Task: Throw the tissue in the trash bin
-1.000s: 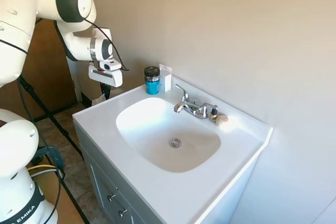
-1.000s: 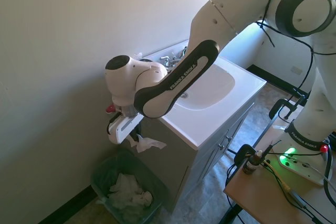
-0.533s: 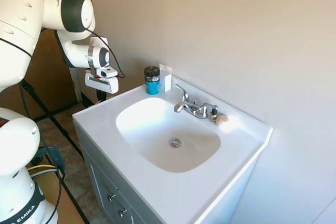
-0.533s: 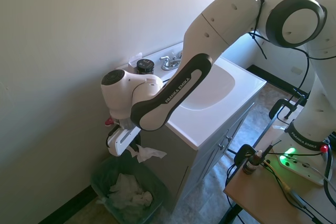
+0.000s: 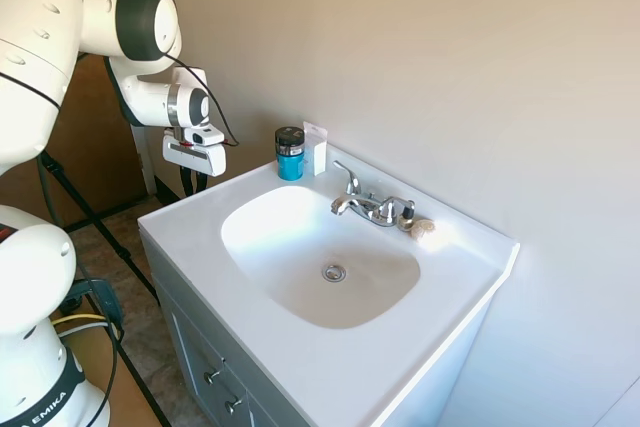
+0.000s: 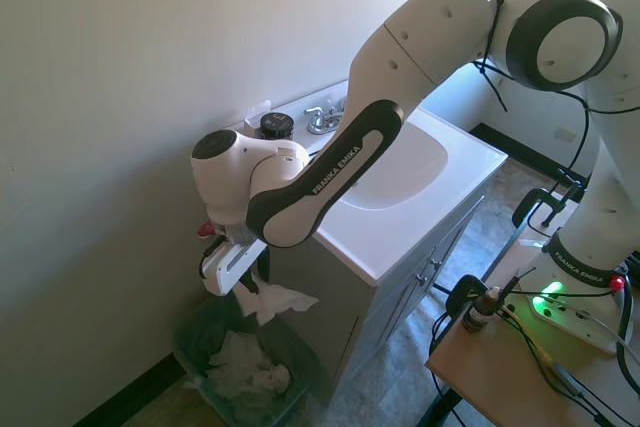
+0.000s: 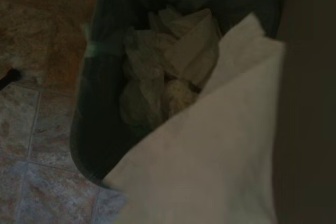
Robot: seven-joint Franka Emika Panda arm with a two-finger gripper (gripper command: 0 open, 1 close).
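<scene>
White paper: the tissue (image 6: 276, 300) is crumpled and soft, hanging below the tool (image 6: 252, 282) beside the vanity's side wall.
Tissue axis: in the second exterior view its long side runs roughly level, from the tool toward the picture's right, with a pointed corner at the far end; a short fold droops down under the tool.
Tissue place: above the trash bin (image 6: 196, 340), over the rim nearest the vanity, not touching the paper inside.
Wrist view: the tissue (image 7: 210, 156) fills the near half as a pale sheet, and the trash bin (image 7: 84, 129) lies beneath it on the tiled floor (image 7: 31, 129).
Tool state: its fingers stand a little apart and no longer pinch the tissue.
Trash bin: dark green, lined, holding 1 heap of crumpled paper (image 6: 245, 367).
Surface: white vanity top (image 5: 190, 222) with a sunken basin, a chrome faucet (image 5: 365, 202), a blue jar with a black lid (image 5: 290, 153) and a small white card (image 5: 316, 147) just beside it at the wall.
</scene>
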